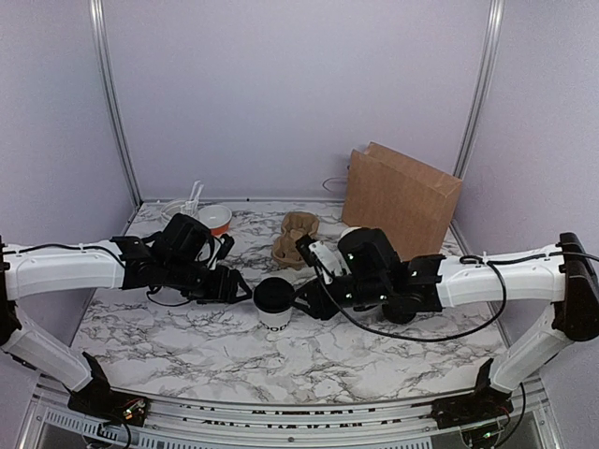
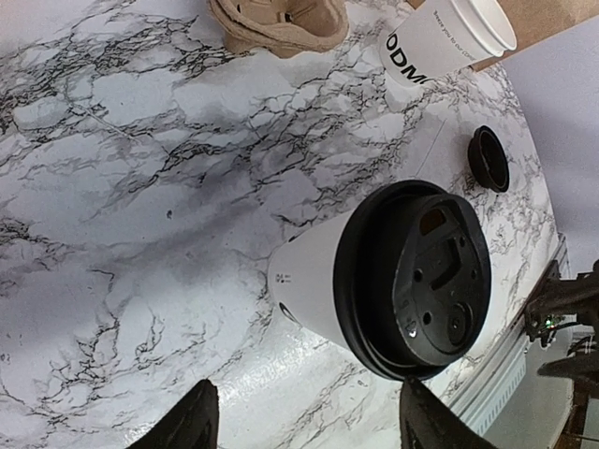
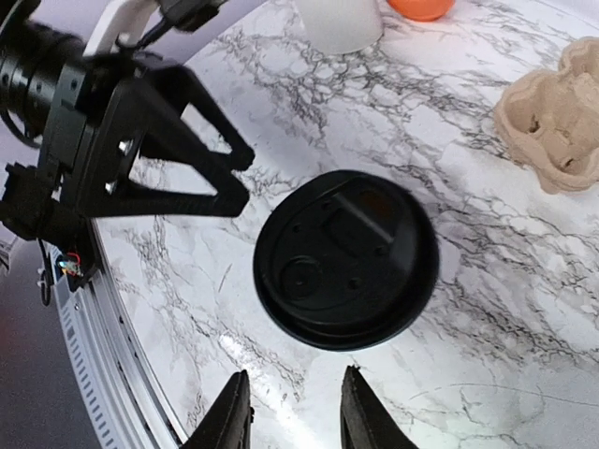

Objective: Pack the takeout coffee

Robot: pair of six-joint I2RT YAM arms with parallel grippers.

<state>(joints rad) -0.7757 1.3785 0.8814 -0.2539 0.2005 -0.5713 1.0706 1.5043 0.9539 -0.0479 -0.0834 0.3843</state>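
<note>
Centrally, the takeout coffee (image 1: pixel 274 301) stands upright on the marble-patterned worktop (image 1: pixel 187 346), its round black lid (image 3: pixel 346 257) seated on the white paper body (image 2: pixel 309 281). It lies between the two arms, toward the near edge.

Left gripper (image 2: pixel 307 402): jaws spread wide with nothing between them. The left wrist view shows the cup just ahead of the fingers (image 2: pixel 192 421), with bare worktop between.

Right gripper (image 3: pixel 295 379): jaws parted by a narrow gap and holding nothing. The right wrist view looks down on the lid, which sits just beyond the fingertips (image 3: pixel 234 412). From the top view alone, contact between either gripper and the cup cannot be told.

Other items:
- A brown paper bag (image 1: pixel 401 201) stands upright at the far right of the worktop, well apart from the coffee.
- A moulded cardboard cup carrier (image 1: pixel 298 236) lies beyond the coffee.
- A lidless white paper cup (image 2: pixel 449 42) with black lettering stands near the bag, partly hidden by the right arm in the top view.
- An orange-rimmed bowl (image 1: pixel 215 218) and a pale utensil holder (image 1: pixel 192 201) occupy the far left.
- A small round black object (image 2: pixel 489 159) rests on the worktop near the lidless cup; its nature is unclear.
</note>
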